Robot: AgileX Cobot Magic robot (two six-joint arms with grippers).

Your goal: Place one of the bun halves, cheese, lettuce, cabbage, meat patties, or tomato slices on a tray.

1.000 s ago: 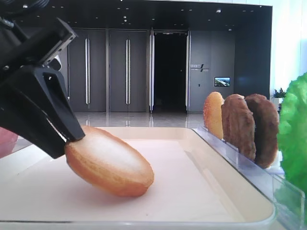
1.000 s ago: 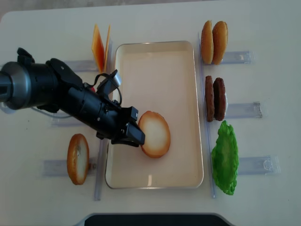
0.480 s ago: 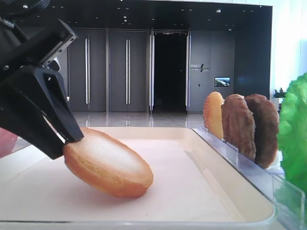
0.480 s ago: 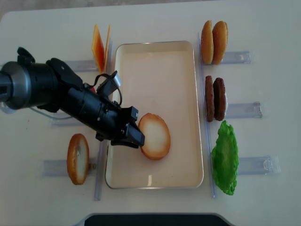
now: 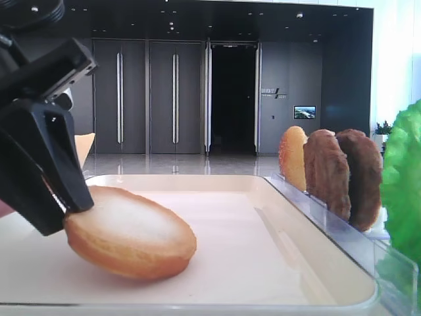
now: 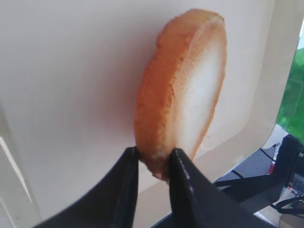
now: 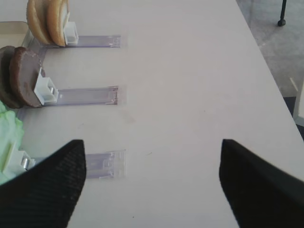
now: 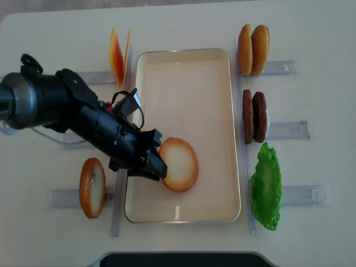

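Since a second ago the black left gripper (image 8: 156,168) has drawn the round golden-brown bun half (image 8: 179,164) toward the left rim of the cream-white rounded-rectangle tray (image 8: 225,67) and tilted it lower, its jaws narrowly pinching the bun's edge. Its dark arm reaches in slantwise over that rim from the table's left side. The right gripper (image 7: 152,187) hangs spread wide near the right edge, beside two dark brown rough meat patties (image 8: 253,116) and a frilly green lettuce leaf (image 8: 266,187) standing in clear plastic holders (image 8: 286,130).

Golden-brown bun half (image 8: 179,164), pale face up, tilted on cream tray (image 8: 183,72), edge pinched between black fingers (image 6: 124,190)
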